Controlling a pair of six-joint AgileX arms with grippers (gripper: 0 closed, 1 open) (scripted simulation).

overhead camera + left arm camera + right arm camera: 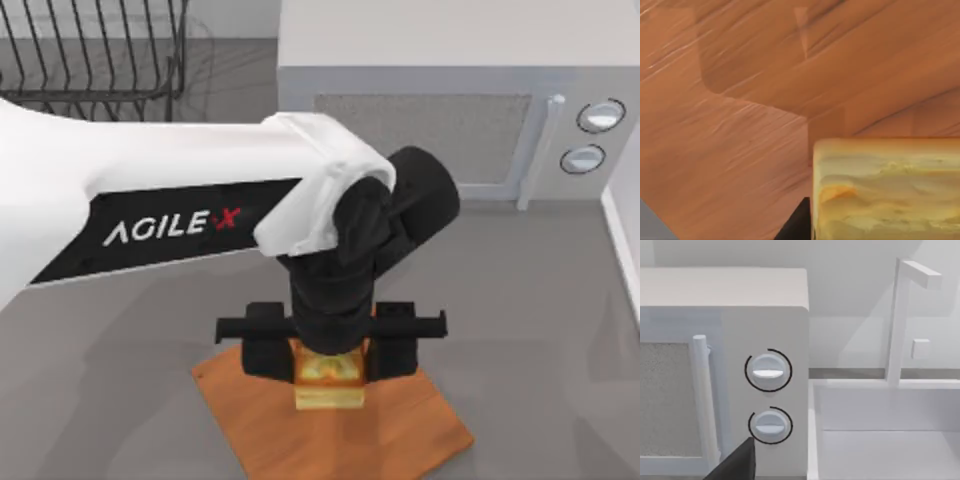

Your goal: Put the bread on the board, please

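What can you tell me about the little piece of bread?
The bread is a small blocky chunk, golden-yellow with pale, layered-looking sides and a toasted orange-brown edge. It sits upright over the middle of the wooden board; whether it rests on it cannot be told. The left gripper is right over it, black jaws at either side of it. The left wrist view shows its side close up against the board's grain.
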